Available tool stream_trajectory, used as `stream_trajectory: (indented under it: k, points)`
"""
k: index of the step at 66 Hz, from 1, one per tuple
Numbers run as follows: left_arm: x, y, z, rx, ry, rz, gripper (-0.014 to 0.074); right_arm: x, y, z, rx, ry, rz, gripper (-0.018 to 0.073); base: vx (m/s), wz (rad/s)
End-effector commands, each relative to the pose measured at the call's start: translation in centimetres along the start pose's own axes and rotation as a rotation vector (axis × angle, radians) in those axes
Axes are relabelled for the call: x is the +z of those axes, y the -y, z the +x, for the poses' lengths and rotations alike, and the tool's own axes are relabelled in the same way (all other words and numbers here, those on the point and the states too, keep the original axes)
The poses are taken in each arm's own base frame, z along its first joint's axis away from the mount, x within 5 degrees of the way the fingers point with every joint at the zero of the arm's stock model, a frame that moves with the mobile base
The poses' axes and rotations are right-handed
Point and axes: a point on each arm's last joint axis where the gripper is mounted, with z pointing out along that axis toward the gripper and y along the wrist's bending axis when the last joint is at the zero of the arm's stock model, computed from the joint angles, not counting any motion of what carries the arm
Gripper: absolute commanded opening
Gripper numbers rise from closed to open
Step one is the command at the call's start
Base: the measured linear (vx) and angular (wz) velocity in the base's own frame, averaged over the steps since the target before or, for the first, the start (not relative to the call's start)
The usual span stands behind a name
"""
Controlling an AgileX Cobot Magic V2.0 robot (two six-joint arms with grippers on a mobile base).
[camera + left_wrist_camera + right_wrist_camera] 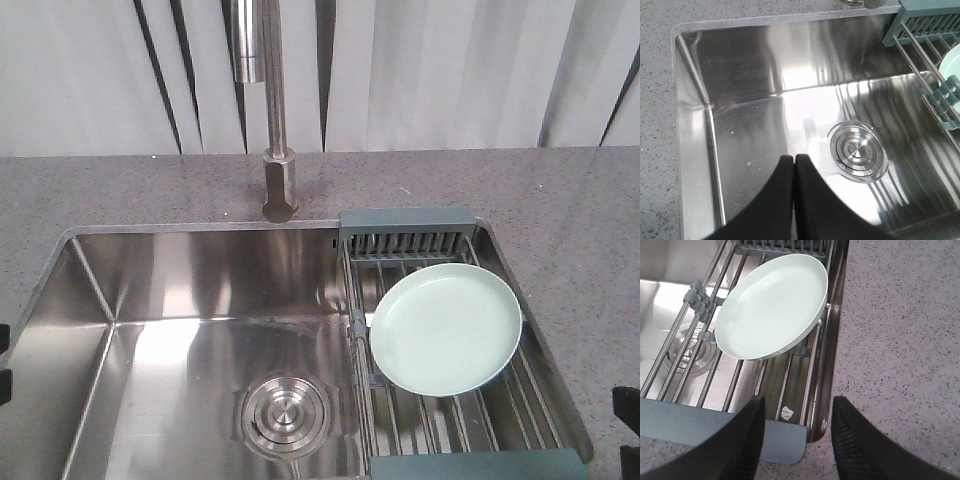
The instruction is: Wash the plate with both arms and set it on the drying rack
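Observation:
The pale mint-green plate [446, 328] lies flat on the steel rods of the drying rack [405, 245], which spans the right end of the sink. In the right wrist view the plate [771, 307] sits ahead of my right gripper [798, 402], which is open and empty above the rack's near grey-blue end bar [700, 427] and the sink's corner. My left gripper [793, 159] is shut with nothing in it, hovering over the sink floor left of the drain [858, 150]. The front view shows only dark bits of the arms at its left and right edges.
A steel faucet [276, 150] stands at the back of the basin [170, 300]. Speckled grey counter [580, 220] surrounds the sink. The round drain [285, 413] is in the basin floor, left of the rack.

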Motion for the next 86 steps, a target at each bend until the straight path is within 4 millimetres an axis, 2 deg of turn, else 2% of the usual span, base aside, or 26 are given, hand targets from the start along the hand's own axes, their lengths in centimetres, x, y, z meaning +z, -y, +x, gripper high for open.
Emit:
stream_trajectory:
  k: [1,17,26,32,43,55,66,86]
  points:
    - [-1.1,0.0,-1.3,-0.015,0.115,-0.032,-0.0006,-0.5,0.0,-1.1,-0.005,0.080,-0.001,0.0319,0.00,0.00]
    - [-4.7,-0.5,-0.6,-0.002,0.231,-0.190,-0.0006,-0.5,0.0,-1.1,-0.005,0.080,-0.001,0.0319,0.00,0.00]
    - [-5.6,-0.5,0.4,0.015,0.311,-0.216,-0.0006,-0.5,0.0,-1.1,-0.005,0.080,-0.001,0.0319,0.00,0.00]
    - [-5.5,-0.8,1.6,0.009,0.383,-0.243,-0.0006,-0.5,0.0,-1.1,-0.005,0.082,-0.001,0.0319,0.00,0.00]
    - [-5.0,-1.1,4.9,0.008,0.499,-0.280,-0.0006,-0.5,0.0,-1.1,-0.005,0.082,-0.001,0.0319,0.00,0.00]
    - [-3.2,-1.5,9.0,0.007,0.611,-0.296,-0.0006,-0.5,0.0,-1.1,-0.005,0.082,-0.001,0.0319,0.00,0.00]
    - [-1.6,-2.0,11.9,-0.018,0.701,-0.297,-0.0006,-0.5,0.0,-1.1,-0.005,0.082,-0.001,0.0319,0.00,0.00]
    - [-2.0,-1.8,12.2,0.014,0.751,-0.302,-0.0006,-0.5,0.0,-1.1,-0.003,0.081,-0.003,0.0319,0.00,0.00]
